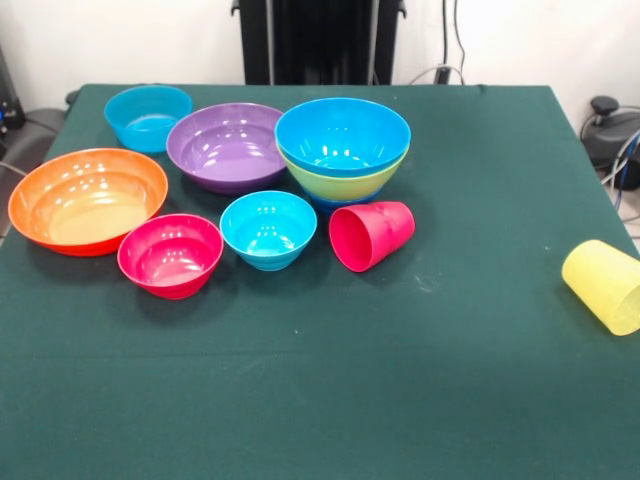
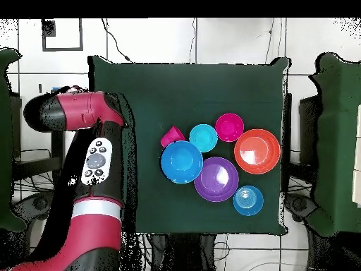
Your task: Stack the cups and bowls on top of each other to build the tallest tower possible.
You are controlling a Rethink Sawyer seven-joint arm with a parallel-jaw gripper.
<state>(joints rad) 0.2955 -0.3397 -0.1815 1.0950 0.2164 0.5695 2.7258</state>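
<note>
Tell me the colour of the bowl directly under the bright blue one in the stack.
Lime green bowl; clearest in the front view, beneath the bright blue bowl.

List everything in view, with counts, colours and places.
Single glossy plastic bowls: five; orange bowl, purple bowl, light blue bowl, cyan bowl, pink-red bowl; front view's left half.
Stacked bowls: two clearly visible; bright blue bowl nested in lime green bowl; right of the purple bowl.
Tapered plastic cups: two, both on their sides; red-pink cup before the stack, translucent yellow cup at the right edge.
Cloth-covered table: one, dark green.
Robot arm: one, red and black, over the table's left side in the overhead view; pincer not in view.
</note>
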